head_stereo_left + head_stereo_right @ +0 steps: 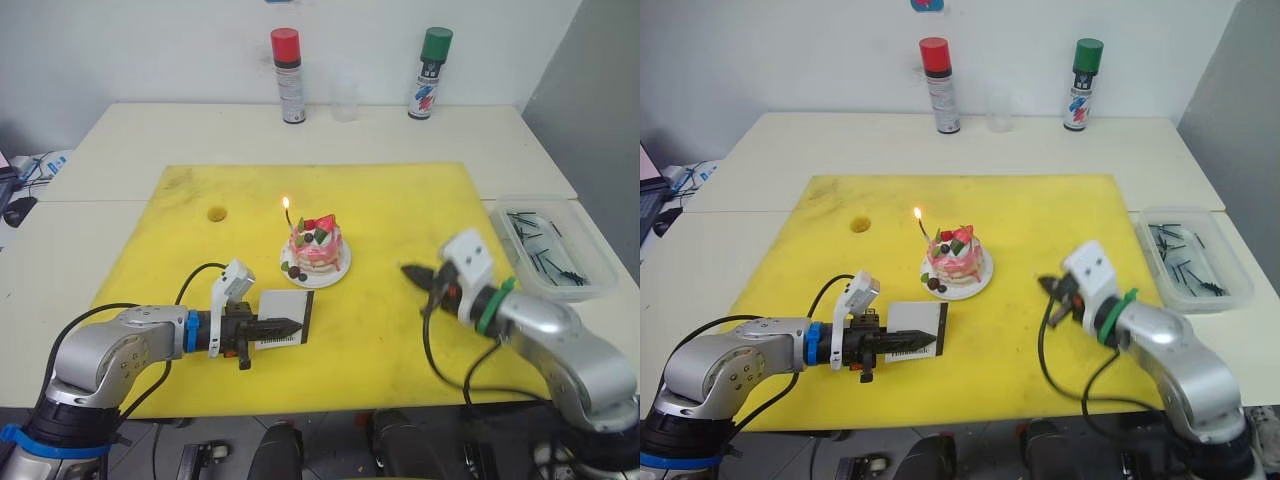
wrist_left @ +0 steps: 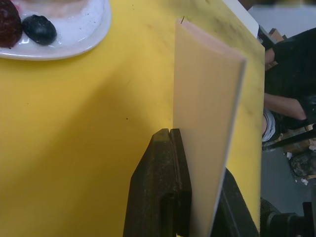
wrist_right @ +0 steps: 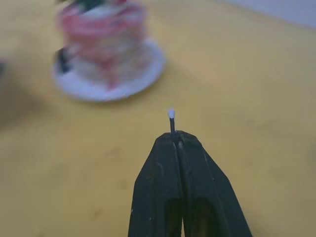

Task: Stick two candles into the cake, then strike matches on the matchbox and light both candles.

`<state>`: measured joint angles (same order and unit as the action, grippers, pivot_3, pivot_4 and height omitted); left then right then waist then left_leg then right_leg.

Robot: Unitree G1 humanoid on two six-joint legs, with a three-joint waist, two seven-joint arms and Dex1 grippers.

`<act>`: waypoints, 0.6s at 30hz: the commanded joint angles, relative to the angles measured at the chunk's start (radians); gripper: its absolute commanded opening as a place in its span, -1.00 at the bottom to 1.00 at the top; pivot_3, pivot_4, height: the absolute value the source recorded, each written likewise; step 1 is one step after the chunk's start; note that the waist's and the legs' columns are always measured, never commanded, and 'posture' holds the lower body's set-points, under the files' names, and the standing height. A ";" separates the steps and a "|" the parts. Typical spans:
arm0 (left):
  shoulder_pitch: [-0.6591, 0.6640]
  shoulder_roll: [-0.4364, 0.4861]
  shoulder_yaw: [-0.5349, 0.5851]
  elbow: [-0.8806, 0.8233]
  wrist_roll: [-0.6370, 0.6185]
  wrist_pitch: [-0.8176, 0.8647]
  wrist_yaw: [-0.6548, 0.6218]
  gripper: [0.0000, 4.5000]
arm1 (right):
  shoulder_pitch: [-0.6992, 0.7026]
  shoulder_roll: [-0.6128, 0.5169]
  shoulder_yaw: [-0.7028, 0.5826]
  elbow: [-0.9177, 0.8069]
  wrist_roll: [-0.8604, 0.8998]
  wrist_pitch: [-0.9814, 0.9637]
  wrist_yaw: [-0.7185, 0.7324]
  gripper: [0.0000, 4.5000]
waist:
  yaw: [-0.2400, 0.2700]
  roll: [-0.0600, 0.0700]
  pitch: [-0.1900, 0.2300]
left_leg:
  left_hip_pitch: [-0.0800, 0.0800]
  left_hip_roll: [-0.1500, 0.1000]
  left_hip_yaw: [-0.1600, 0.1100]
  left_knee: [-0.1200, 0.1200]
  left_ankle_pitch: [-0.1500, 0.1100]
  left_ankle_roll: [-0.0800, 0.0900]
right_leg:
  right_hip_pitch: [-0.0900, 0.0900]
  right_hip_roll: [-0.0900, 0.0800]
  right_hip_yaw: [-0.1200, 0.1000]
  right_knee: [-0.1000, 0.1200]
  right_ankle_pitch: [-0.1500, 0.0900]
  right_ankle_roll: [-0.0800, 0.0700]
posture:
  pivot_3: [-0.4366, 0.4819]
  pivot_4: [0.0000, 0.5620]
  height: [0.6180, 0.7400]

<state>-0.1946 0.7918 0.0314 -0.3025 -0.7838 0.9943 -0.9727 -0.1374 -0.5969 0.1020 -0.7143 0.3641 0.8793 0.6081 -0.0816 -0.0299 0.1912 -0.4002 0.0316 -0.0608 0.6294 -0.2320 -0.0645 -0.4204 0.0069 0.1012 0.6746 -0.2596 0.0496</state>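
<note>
lit candle (image 1: 287, 213) in cake (image 1: 316, 245)

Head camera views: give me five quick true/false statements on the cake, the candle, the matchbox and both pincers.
1. A thin candle standing in the small round pink-and-white cake is burning. True.
2. The left pincer is open and holds nothing. False: it is shut on the flat white rectangular matchbox.
3. The right pincer grips a short black match with a pale tip. True.
4. The matchbox rests on the cake's small white plate. False: it is held apart from the plate, over the yellow mat.
5. The red-capped spray can stands on the yellow mat. False: it stands on the table behind it.
</note>
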 commanded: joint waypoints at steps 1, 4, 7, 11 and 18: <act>-0.019 0.021 0.004 -0.007 -0.001 -0.009 -0.022 -1.00 | 0.021 -0.042 0.086 -0.027 -0.042 -0.127 0.055 -0.98 | -0.003 -0.001 0.000 | 0.000 0.000 0.000 0.000 0.000 0.000 | 0.000 0.000 0.000 0.000 0.000 0.000 | -0.05 -0.47 1.00; -0.023 0.028 0.003 -0.008 -0.003 -0.004 -0.027 -1.00 | 0.019 -0.009 0.139 0.024 -0.070 -0.186 0.039 -0.98 | -0.005 -0.001 0.001 | 0.002 0.000 0.001 0.001 0.000 0.000 | 0.000 0.000 0.000 0.001 0.000 -0.001 | -0.05 -0.47 1.00; -0.020 0.031 0.003 -0.017 -0.007 0.004 -0.027 -1.00 | 0.014 0.021 0.191 0.078 -0.111 -0.250 0.033 -0.98 | -0.002 -0.002 0.001 | 0.002 0.000 0.000 0.001 0.000 0.000 | 0.000 0.000 0.000 0.001 -0.002 -0.004 | -0.05 -0.47 1.00; -0.013 0.032 0.005 -0.031 -0.015 0.015 -0.024 -1.00 | 0.012 0.057 0.237 0.164 -0.162 -0.330 0.031 -0.98 | -0.002 -0.002 0.001 | 0.001 0.000 0.000 0.001 0.000 0.000 | 0.000 0.000 0.000 0.001 -0.002 -0.003 | -0.05 -0.47 1.00; -0.013 0.032 0.014 -0.042 -0.022 0.034 -0.018 -1.00 | 0.036 0.082 0.251 0.207 -0.198 -0.403 0.040 -0.58 | -0.001 -0.002 0.001 | 0.000 0.000 0.000 0.001 0.000 0.000 | 0.000 0.000 0.000 0.001 0.000 0.000 | -0.05 -0.47 1.00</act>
<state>-0.2052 0.8102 0.0301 -0.3118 -0.7863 1.0241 -0.9915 -0.1058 -0.5237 0.3472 -0.4902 0.1752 0.5081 0.6479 -0.0830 -0.0317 0.1919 -0.3998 0.0318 -0.0610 0.6300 -0.2319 -0.0647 -0.4204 0.0070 0.1009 0.6756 -0.2594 0.0497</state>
